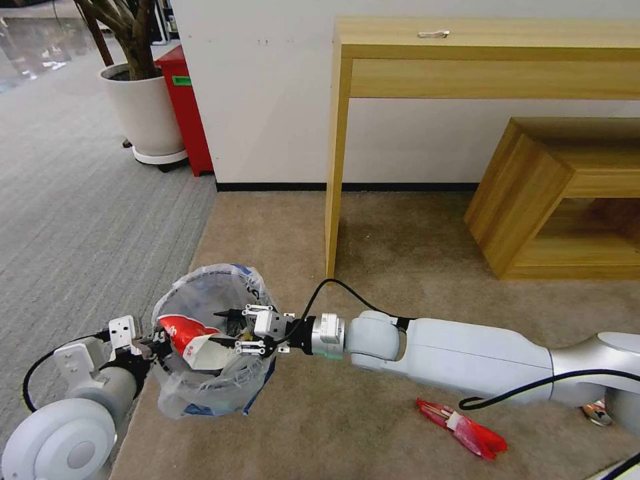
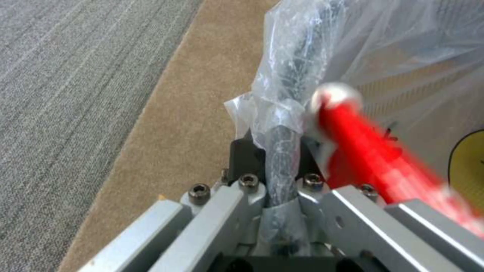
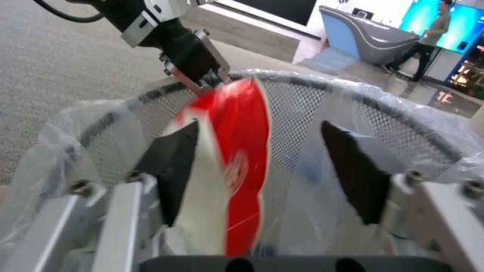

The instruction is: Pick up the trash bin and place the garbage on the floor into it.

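Observation:
The trash bin [image 1: 220, 393], a mesh bin lined with a crinkled clear bag, hangs just above the tan carpet. My left gripper [image 1: 155, 348] is shut on its rim [image 2: 287, 75], with the fingers [image 2: 242, 155] pinching bag and wire. My right gripper [image 1: 227, 328] reaches over the bin's mouth, open, its dark pads [image 3: 353, 166] wide apart. A red and white wrapper [image 1: 190, 337] lies blurred inside the bin [image 3: 393, 113], beside one pad and between the jaws [image 3: 242, 124]. More garbage, a red wrapper with a wooden stick [image 1: 467, 430], lies on the carpet under my right arm.
A wooden console table's leg [image 1: 337, 167] stands just beyond the bin, and a low wooden bench [image 1: 553, 200] is at the right. A white planter [image 1: 143, 113] and a red box [image 1: 187, 113] stand by the wall at the far left. Grey carpet stretches to the left.

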Robot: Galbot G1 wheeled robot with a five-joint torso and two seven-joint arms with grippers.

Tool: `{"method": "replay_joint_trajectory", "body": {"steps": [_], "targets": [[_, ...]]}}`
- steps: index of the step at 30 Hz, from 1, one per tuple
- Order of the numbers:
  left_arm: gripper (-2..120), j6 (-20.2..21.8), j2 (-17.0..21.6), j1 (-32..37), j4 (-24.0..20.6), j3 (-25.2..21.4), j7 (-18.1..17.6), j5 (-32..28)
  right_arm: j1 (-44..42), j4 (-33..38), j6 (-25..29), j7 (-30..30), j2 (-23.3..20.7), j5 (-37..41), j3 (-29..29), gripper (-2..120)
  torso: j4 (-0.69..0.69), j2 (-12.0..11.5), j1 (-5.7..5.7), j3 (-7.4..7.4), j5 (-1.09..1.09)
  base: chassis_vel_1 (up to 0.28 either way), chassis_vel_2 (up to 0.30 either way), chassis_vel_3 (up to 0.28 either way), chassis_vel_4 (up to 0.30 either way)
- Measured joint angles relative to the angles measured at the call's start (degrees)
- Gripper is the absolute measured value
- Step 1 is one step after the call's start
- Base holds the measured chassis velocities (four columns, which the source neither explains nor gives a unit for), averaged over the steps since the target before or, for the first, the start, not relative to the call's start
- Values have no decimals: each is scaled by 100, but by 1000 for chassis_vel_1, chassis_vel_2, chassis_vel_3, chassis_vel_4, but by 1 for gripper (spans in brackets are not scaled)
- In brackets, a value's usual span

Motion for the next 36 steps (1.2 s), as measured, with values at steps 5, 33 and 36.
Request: {"method": "replay_joint_trajectory", "body": {"steps": [5,33,36], "targets": [[0,0,-2,-13,47,0,0,-1,-31,29,16,-34,-24,2,41,82,0,0,0,0,0,0,0,0,0],[0,-51,-130,-7,312,37,108,216,-559,416,-388,711,-178,518,2109,100,1,0,0,0,0,0,0,0,0],[0,-60,-133,-26,354,37,116,234,-646,494,-496,750,-395,572,2353,100,1,0,0,0,0,0,0,0,0]]}}
